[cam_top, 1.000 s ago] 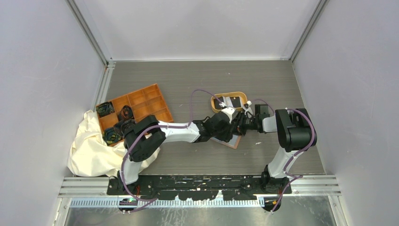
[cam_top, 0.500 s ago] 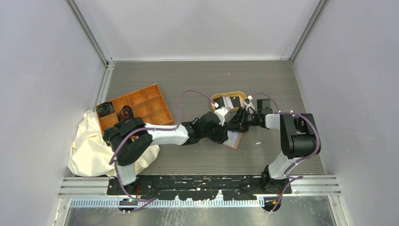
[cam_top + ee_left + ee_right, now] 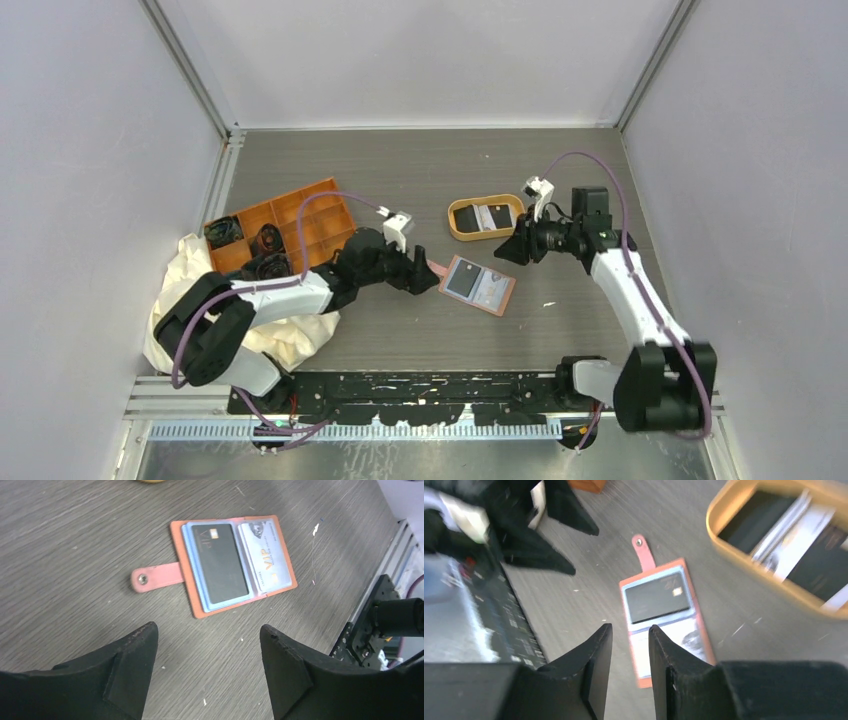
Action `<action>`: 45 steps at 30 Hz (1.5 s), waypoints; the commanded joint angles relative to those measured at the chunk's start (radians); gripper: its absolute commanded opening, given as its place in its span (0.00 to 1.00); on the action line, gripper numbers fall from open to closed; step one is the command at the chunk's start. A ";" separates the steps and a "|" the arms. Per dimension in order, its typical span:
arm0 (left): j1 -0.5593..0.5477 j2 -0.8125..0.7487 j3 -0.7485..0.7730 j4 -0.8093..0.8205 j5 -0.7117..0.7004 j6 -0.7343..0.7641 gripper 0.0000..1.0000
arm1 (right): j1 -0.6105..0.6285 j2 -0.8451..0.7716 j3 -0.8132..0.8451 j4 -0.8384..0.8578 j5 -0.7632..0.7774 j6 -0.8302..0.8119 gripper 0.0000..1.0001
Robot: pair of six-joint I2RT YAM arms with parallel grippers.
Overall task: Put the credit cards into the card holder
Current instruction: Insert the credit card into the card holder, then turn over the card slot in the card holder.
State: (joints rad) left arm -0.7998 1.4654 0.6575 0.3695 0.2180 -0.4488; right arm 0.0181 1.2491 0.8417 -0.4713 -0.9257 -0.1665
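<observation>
The card holder (image 3: 477, 284) lies open and flat on the table, its snap tab (image 3: 150, 577) pointing towards my left arm. A black credit card (image 3: 220, 562) sits in its bluish left pocket and a white card (image 3: 265, 555) in the right one. More credit cards (image 3: 794, 535), black and white, lie in the oval tan tray (image 3: 485, 217). My left gripper (image 3: 207, 635) is open just left of the tab, holding nothing. My right gripper (image 3: 630, 630) hovers above the holder's right side, open by a narrow gap, with nothing between its fingers.
An orange compartment tray (image 3: 290, 225) with dark items stands at the left, partly on a cream cloth (image 3: 200, 310). The oval tray's rim (image 3: 724, 540) is close behind the holder. Grey walls enclose the table on three sides.
Both arms have drawn away from the card holder, the left one leftwards and the right one back to the right. The open holder, hidden under them before, now shows in full.
</observation>
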 commanded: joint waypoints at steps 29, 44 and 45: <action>0.082 0.293 -0.024 0.506 0.241 -0.135 0.42 | 0.377 0.235 -0.040 0.114 0.449 -0.868 0.09; 0.056 0.300 0.004 0.441 0.214 -0.102 0.43 | 0.408 0.325 -0.034 0.110 0.511 -0.872 0.09; 0.056 0.303 0.005 0.441 0.217 -0.101 0.43 | 0.408 0.329 -0.030 0.103 0.514 -0.875 0.09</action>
State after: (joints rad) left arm -0.7395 1.7969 0.6292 0.7891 0.4419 -0.5808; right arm 0.4191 1.5536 0.7963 -0.3542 -0.4438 -1.0187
